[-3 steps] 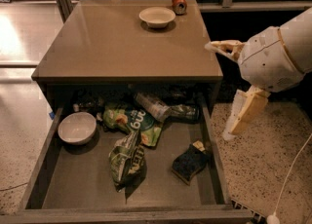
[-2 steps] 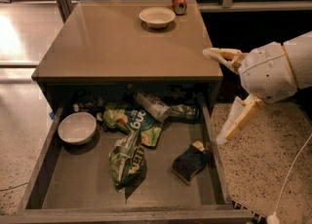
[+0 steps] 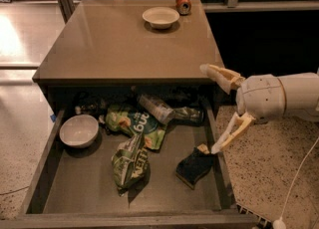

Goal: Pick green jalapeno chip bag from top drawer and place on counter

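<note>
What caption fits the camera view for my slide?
Open hand hovers at the right edge of the top drawer, where the green jalapeno chip bag lies ungrasped in the middle.

I see the counter [image 3: 114, 49] carrying a shallow bowl [image 3: 160, 17] and a red can [image 3: 183, 2] at its far edge. The top drawer [image 3: 47, 173] stands open, holding a white bowl [image 3: 79, 131], the green jalapeno chip bag [image 3: 130, 161], a lime-green bag [image 3: 134, 123], a bottle [image 3: 159, 108] and a dark sponge [image 3: 195, 166]; the gripper [image 3: 209, 108] hangs spread wide at its right wall

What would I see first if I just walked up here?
The big white tool hangs open at the right edge of the top drawer. Inside that drawer lies a jumble: the green jalapeno chip bag in the middle and a white bowl at the left.
</note>
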Controlling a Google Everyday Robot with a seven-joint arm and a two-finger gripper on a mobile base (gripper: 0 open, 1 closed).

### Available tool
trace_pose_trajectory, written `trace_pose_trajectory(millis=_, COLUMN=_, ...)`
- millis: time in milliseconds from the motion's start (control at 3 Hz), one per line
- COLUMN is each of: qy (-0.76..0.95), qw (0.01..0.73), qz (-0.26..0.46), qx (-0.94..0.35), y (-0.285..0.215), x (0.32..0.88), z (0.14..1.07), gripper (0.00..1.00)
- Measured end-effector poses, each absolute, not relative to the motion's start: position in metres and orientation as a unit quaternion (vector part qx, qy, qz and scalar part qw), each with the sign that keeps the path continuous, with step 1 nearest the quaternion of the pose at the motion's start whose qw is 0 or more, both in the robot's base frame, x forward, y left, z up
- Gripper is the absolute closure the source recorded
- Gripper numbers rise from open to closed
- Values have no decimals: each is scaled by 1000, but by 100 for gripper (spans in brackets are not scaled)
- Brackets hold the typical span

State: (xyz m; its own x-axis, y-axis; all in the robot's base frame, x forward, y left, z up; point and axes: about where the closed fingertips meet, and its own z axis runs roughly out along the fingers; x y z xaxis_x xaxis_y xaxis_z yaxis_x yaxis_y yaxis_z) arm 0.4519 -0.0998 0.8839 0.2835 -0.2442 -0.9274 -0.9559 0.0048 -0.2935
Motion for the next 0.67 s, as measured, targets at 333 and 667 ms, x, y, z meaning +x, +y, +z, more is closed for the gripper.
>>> trace_pose_trajectory(millis=333, qy=505, qw=502, qz=317, qx=-627, y=-99, x=451, z=888, gripper=0)
trace_pose_trajectory(millis=667, qy=535, qw=475, qz=253, qx=-651, y=-97, x=451, z=891, gripper=0)
